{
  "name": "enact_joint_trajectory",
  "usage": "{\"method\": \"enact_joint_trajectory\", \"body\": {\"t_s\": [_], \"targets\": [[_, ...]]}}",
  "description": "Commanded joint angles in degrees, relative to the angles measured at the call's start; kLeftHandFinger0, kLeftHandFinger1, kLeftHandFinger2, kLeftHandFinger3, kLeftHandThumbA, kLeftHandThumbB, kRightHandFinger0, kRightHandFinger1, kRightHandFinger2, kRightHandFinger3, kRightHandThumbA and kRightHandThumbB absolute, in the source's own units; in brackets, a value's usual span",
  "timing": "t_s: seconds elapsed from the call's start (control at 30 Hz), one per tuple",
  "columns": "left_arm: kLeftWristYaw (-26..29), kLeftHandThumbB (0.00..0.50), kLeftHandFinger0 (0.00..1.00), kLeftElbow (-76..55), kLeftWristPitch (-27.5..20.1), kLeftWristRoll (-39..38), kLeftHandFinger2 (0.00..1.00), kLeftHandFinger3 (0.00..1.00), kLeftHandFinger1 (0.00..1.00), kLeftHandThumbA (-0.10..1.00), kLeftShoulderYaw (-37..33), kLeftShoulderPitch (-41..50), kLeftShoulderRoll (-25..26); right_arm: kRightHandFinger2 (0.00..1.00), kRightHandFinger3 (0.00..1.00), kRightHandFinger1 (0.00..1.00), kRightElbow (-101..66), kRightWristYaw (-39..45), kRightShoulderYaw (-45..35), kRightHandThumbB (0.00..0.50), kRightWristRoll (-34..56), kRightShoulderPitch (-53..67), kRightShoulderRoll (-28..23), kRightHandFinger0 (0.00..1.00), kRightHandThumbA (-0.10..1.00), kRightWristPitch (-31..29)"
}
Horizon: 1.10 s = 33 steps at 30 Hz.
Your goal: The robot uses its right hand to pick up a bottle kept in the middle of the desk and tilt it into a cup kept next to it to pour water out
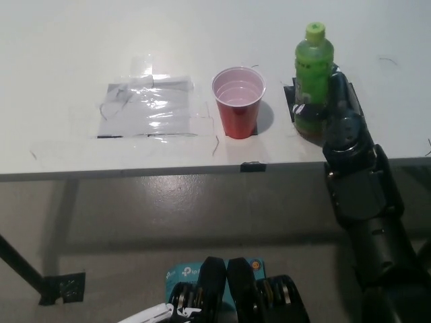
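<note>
A: Head view puts the green bottle upright on the white desk, near the front edge and right of the middle. Its cap is on, and its base sits on or just above a black tape mark; which one I cannot tell.

B: And the right hand?

A: It is black and comes up from the lower right. It is wrapped on the bottle's lower half from the right side, with dark fingers crossing the label, so it is clamped on the bottle.

B: Where is the cup?

A: The red plastic cup stands upright just left of the bottle, with a clear gap between them. Its mouth is open and the inside looks pale.

B: Anything else on the desk?

A: A patch of clear, shiny tape lies flat, left of the cup and apart from it.

B: The left hand?

A: Its fingers are out of view; two dark parts of the robot's body and a white part show at the bottom edge, below the desk.
</note>
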Motion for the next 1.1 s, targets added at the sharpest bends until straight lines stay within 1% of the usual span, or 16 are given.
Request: {"method": "enact_joint_trajectory", "body": {"t_s": [0.0, 0.03, 0.13, 0.2, 0.43, 0.5, 0.57, 0.67, 0.73, 0.8, 0.83, 0.9, 0.93, 0.97, 1.0, 1.07], "targets": [[-1.3, 0.500, 1.00, -0.8, 0.0, -0.2, 1.00, 1.00, 1.00, 0.37, -0.1, -0.7, 0.3, 0.01, 1.00, 0.00, -1.3, -7.5, 1.7, 0.000, 1.4, -2.5, -0.8, 0.00, 0.23, -9.2], [-1.2, 0.500, 1.00, -0.8, 0.1, -0.1, 1.00, 1.00, 1.00, 0.37, -0.1, -0.6, 0.3, 0.00, 0.86, 0.00, -1.9, -9.9, 2.3, 0.000, 0.8, -2.2, -0.9, 0.00, -0.07, -11.1], [-1.4, 0.500, 1.00, -0.7, 0.3, -0.4, 1.00, 1.00, 1.00, 0.37, 0.0, -0.5, 0.4, 0.00, 0.33, 0.00, -2.4, -11.4, 3.4, 0.000, 0.4, -1.6, -1.3, 0.00, -0.10, -12.4], [-1.4, 0.500, 1.00, -0.6, 0.0, -0.4, 1.00, 1.00, 1.00, 0.36, 0.0, -0.5, 0.4, 0.00, 0.21, 0.00, -2.9, -12.4, 4.5, 0.000, 0.1, -1.1, -1.6, 0.00, -0.10, -14.1], [-1.6, 0.500, 1.00, -1.1, 0.7, -0.6, 1.00, 1.00, 1.00, 0.34, -0.1, -0.7, 0.4, 0.00, 0.22, 0.00, -5.9, -12.3, 13.1, 0.000, -4.6, 0.7, -5.4, 0.00, -0.10, -16.1], [-1.4, 0.500, 1.00, -1.2, 0.9, -0.5, 1.00, 1.00, 1.00, 0.34, -0.1, -0.6, 0.4, 0.01, 0.25, 0.00, -6.6, -11.7, 15.3, 0.000, -5.3, 0.8, -6.7, 0.00, -0.10, -16.1], [-1.5, 0.500, 1.00, -0.9, 0.7, -0.7, 1.00, 1.00, 1.00, 0.33, 0.0, -0.6, 0.3, 0.05, 0.31, 0.00, -7.6, -10.3, 18.2, 0.004, -7.0, 0.8, -8.4, 0.00, -0.10, -15.4], [-1.6, 0.500, 1.00, -1.3, 1.1, -0.9, 1.00, 1.00, 1.00, 0.33, 0.1, -0.6, 0.5, 0.08, 0.34, 0.00, -8.5, -9.0, 23.5, 0.020, -10.1, 0.5, -11.1, 0.00, -0.10, -16.4], [-1.9, 0.500, 1.00, -1.3, 0.8, -0.8, 1.00, 1.00, 1.00, 0.34, 0.2, -0.7, 1.0, 0.08, 0.32, 0.00, -8.6, -9.2, 26.9, 0.009, -12.2, 0.1, -12.7, 0.00, -0.10, -17.6], [-1.9, 0.500, 1.00, -1.0, 0.7, -1.2, 1.00, 1.00, 1.00, 0.34, 0.4, -0.6, 0.8, 0.07, 0.36, 0.00, -8.9, -8.7, 30.0, 0.005, -13.8, -0.2, -14.3, 0.00, -0.10, -19.2], [-2.0, 0.500, 1.00, -1.1, 0.6, -0.9, 1.00, 1.00, 1.00, 0.33, 0.3, -0.6, 0.9, 0.07, 0.40, 0.00, -8.5, -9.0, 32.7, 0.039, -15.8, -0.5, -15.7, 0.00, -0.03, -20.6], [-2.1, 0.500, 1.00, -1.2, 0.7, -0.6, 1.00, 1.00, 1.00, 0.34, 0.3, -0.6, 1.0, 0.09, 0.44, 0.00, -8.5, -8.0, 34.5, 0.060, -16.1, -0.8, -16.8, 0.00, -0.02, -21.0], [-2.1, 0.500, 1.00, -1.3, 0.8, -0.4, 1.00, 1.00, 1.00, 0.35, 0.2, -0.7, 1.1, 0.09, 0.44, 0.00, -7.8, -8.3, 36.3, 0.100, -17.7, -1.2, -17.8, 0.00, 0.02, -21.6], [-2.1, 0.500, 1.00, -1.3, 0.9, -0.3, 1.00, 1.00, 1.00, 0.36, 0.1, -0.7, 1.2, 0.09, 0.45, 0.00, -8.0, -7.8, 37.1, 0.102, -18.3, -1.4, -18.1, 0.00, 0.03, -21.2], [-2.2, 0.500, 1.00, -1.3, 0.9, -0.3, 1.00, 1.00, 1.00, 0.35, 0.1, -0.8, 1.2, 0.09, 0.45, 0.00, -8.4, -6.7, 38.1, 0.125, -19.2, -1.6, -18.7, 0.00, 0.04, -20.2], [-2.2, 0.500, 1.00, -1.4, 1.3, -0.6, 1.00, 1.00, 1.00, 0.34, 0.3, -0.8, 1.0, 0.09, 0.46, 0.00, -8.4, -5.5, 39.6, 0.125, -20.7, -2.3, -19.6, 0.00, 0.00, -19.2]]}}
